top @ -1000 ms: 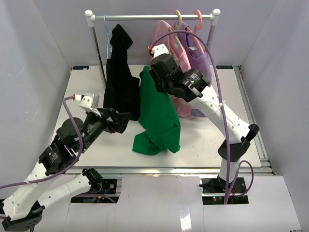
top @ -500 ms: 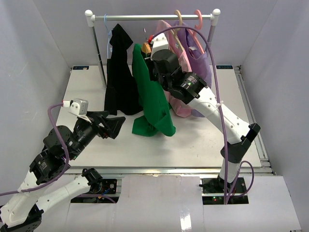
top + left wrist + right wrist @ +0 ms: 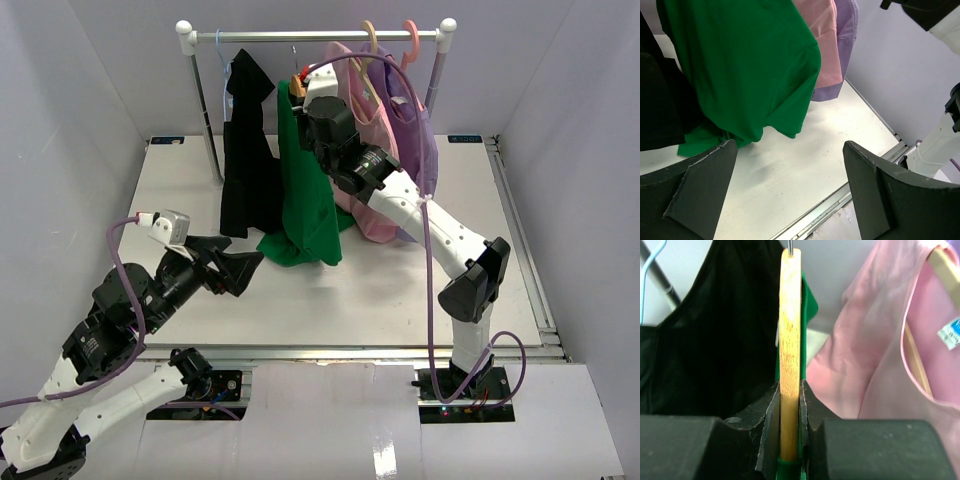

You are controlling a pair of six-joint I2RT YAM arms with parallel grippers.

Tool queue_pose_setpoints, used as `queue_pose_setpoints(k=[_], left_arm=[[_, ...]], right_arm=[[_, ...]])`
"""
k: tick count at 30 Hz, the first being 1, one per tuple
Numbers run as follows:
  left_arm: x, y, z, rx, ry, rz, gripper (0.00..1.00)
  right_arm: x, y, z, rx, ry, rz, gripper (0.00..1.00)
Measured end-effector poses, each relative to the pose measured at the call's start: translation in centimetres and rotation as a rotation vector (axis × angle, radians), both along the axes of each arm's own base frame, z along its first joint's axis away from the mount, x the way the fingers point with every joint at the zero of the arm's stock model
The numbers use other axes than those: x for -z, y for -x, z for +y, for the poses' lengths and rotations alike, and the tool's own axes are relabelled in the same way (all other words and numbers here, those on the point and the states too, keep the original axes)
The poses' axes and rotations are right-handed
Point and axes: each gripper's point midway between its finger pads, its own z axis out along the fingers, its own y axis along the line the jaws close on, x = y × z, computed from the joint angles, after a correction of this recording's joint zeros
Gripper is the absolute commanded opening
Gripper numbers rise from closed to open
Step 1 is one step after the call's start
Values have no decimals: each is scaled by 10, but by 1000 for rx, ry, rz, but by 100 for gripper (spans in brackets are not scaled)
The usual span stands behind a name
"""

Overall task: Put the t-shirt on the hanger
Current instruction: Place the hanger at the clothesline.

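Lifted toward 12 o'clock, the green t-shirt (image 3: 305, 180) was draped on the wooden hanger (image 3: 790, 340), pinched by the right gripper (image 3: 790, 390), its hem edge on the table (image 3: 400, 290); the left gripper (image 3: 790, 145) was held agape at 8 o'clock.

My overhead feed is bright and evenly lit, with only soft shadows on the surface (image 3: 400, 290). Glare streaks the white cover (image 3: 385, 445) near the bases. On my right wrist feed, the right end effector (image 3: 789, 385) looms dark and soft-edged.
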Motion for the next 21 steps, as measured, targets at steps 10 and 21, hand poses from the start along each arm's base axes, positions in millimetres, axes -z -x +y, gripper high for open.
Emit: queue_pose_setpoints(k=[10, 21], left_arm=[[20, -2, -7, 22, -44, 18, 98], [16, 6, -4, 51, -29, -12, 98]], right_arm=[[-2, -22, -6, 7, -38, -73, 8], [-15, -27, -2, -24, -92, -126, 8]])
